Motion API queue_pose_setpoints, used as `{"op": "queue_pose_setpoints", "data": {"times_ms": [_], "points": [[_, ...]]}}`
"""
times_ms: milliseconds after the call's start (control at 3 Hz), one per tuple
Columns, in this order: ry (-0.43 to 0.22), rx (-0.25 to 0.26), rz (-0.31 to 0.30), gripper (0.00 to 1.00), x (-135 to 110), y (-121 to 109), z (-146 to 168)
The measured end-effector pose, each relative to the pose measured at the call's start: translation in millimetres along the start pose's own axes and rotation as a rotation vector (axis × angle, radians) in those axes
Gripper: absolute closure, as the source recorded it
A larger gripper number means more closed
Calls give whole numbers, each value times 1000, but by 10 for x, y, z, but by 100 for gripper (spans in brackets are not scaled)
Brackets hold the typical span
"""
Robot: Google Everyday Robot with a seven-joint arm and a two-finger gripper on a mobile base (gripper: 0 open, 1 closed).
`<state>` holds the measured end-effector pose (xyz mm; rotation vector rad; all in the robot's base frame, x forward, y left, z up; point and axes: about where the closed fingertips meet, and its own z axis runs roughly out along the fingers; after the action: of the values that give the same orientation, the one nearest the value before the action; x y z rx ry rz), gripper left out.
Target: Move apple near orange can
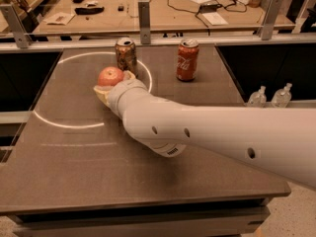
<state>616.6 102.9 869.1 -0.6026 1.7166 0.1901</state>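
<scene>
The red-orange apple sits between the pale fingers of my gripper, which is shut on it, just in front and to the left of the orange can. The orange can stands upright at the back of the dark table, inside the white circle line. My white arm reaches in from the right and hides the table behind it. Whether the apple rests on the table or hangs just above it cannot be told.
A red Coca-Cola can stands upright to the right of the orange can. A metal rail with posts runs behind the table. Two plastic bottles stand off the table's right edge. A wooden desk with cables lies beyond.
</scene>
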Motion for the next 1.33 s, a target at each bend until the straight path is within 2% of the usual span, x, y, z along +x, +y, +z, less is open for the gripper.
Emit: {"op": "queue_pose_setpoints", "data": {"times_ms": [333, 1000, 1333], "points": [[9, 0, -27, 100, -7, -80, 138], [90, 21, -24, 100, 245, -253, 253], [107, 34, -18, 100, 302, -286, 242]]}}
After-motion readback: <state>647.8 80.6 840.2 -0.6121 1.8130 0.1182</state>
